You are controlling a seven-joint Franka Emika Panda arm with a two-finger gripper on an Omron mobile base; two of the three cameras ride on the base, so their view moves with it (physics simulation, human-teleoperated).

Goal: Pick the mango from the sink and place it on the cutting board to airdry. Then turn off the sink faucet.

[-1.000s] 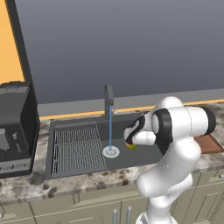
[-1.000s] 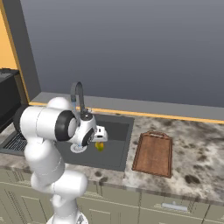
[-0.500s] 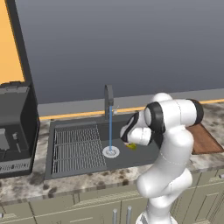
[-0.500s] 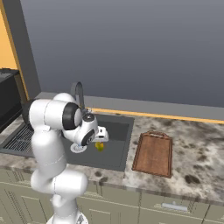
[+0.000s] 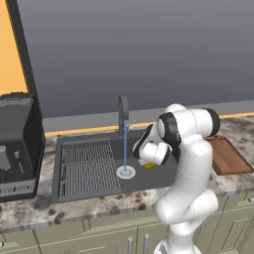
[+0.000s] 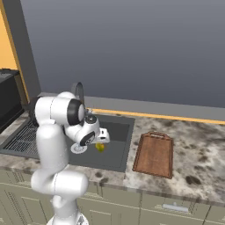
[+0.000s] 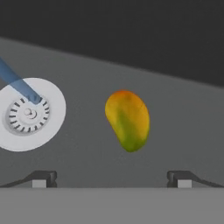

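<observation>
Hand view shows the mango (image 7: 127, 120) lying on the dark floor of the sink (image 7: 175, 100), a little beside the round silver drain (image 7: 30, 114), where a thin blue stream of water (image 7: 17, 84) lands. Compared with a second ago, the arm has drawn its elbow up and in over the basin, and the gripper (image 7: 111, 178) has come closer above the fruit, so this looks like the final approach before a grasp rather than the grasp itself. The gripper is spread wide and empty: its two dark tips sit far apart at the bottom of the hand view, with the mango between their lines but apart from them, touching neither. From the right base view the gripper (image 6: 102, 135) hangs just over the mango (image 6: 100, 147) inside the sink, and the cutting board (image 6: 154, 154) lies on the surface just beside the basin, bare. The faucet (image 5: 122, 112) in the left base view is running, so both parts of the task remain to be done.
</observation>
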